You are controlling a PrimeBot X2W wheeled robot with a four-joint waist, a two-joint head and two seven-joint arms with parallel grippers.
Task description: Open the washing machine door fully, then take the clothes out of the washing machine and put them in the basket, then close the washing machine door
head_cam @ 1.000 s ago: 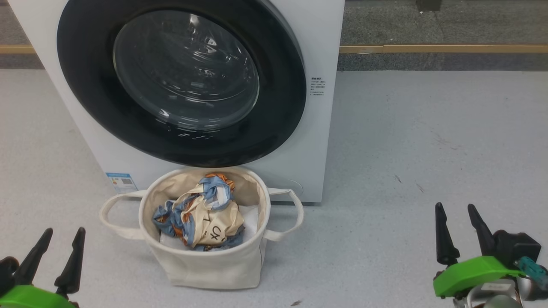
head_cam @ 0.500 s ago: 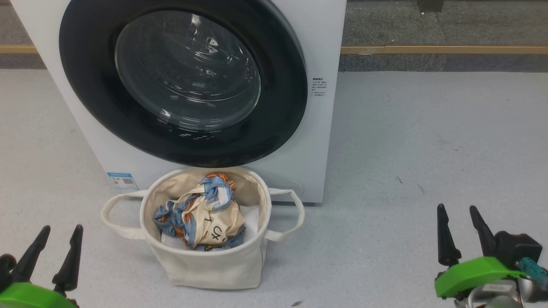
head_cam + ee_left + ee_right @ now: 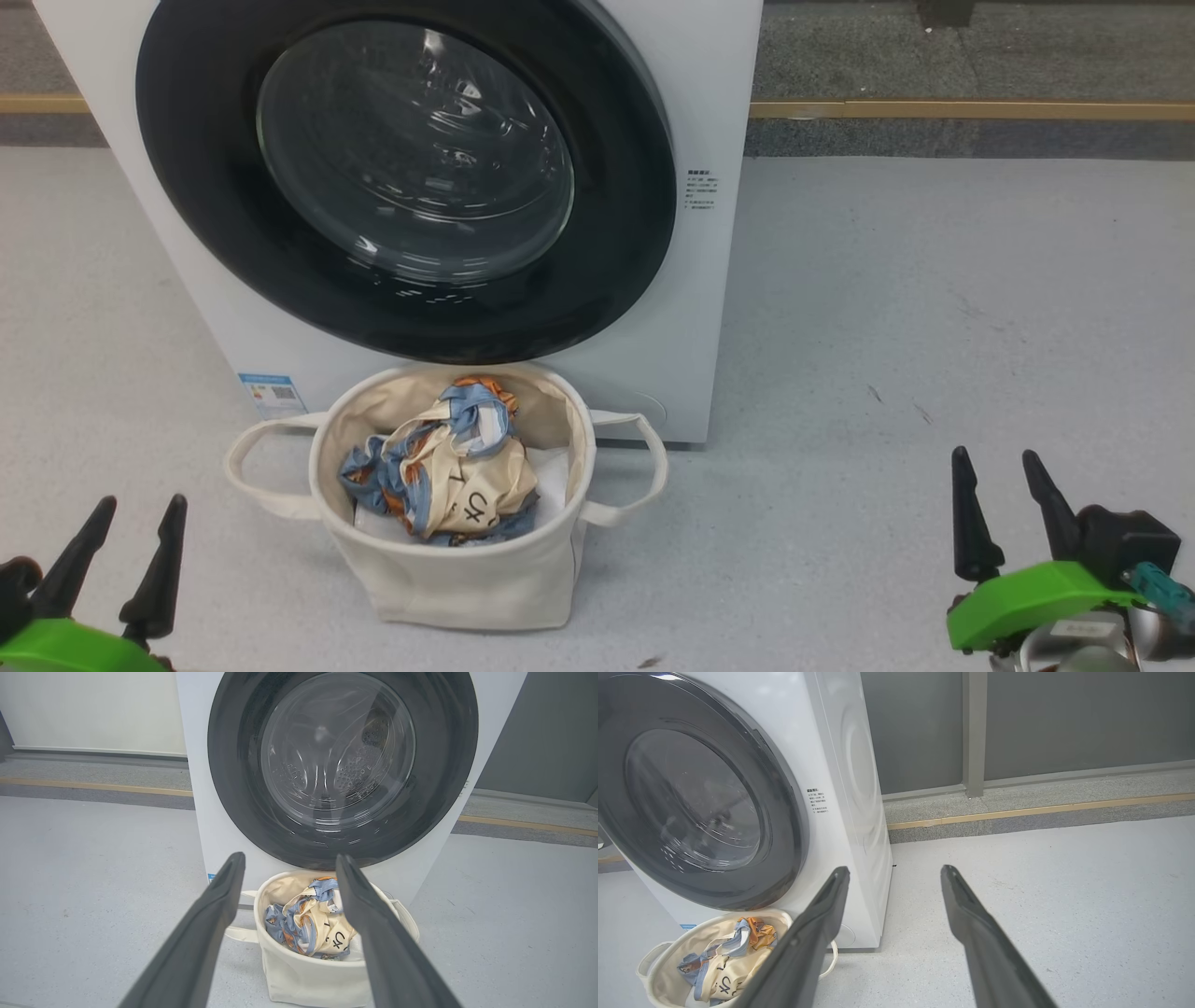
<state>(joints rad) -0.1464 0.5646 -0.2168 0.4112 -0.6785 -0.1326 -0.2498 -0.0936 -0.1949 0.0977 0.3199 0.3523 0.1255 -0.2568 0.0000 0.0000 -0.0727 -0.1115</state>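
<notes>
**Tech 1:** Position of the washing machine door [image 3: 187, 215]?

**Tech 2:** Shut, seated flat against the front of the washing machine [image 3: 709, 308]. Steel drum visible through the domed glass.

**Tech 1:** Location of the clothes [image 3: 448, 471]?

**Tech 2:** Bunched inside the basket [image 3: 457, 588]. Blue, orange and cream fabric, black lettering facing up, lying over a white sheet [image 3: 557, 467] in the same tub.

**Tech 1:** Location of the basket?

**Tech 2:** Upright on the grey floor [image 3: 887, 327], just in front of the machine and below the lower rim of the door. Set to the right of the small blue label [image 3: 273, 395]. Loop handles out to either side.

**Tech 1:** Left gripper [image 3: 142, 504]?

**Tech 2:** Low at the left edge of the head view, well apart from the basket. Fingers spread wide, holding nothing. Pointed toward basket and door, as seen from the left wrist.

**Tech 1:** Right gripper [image 3: 994, 455]?

**Tech 2:** Low at the right of the head view, well clear of the machine. Fingers spread wide, holding nothing. Pointed past the machine's right front corner, over open floor.
</notes>
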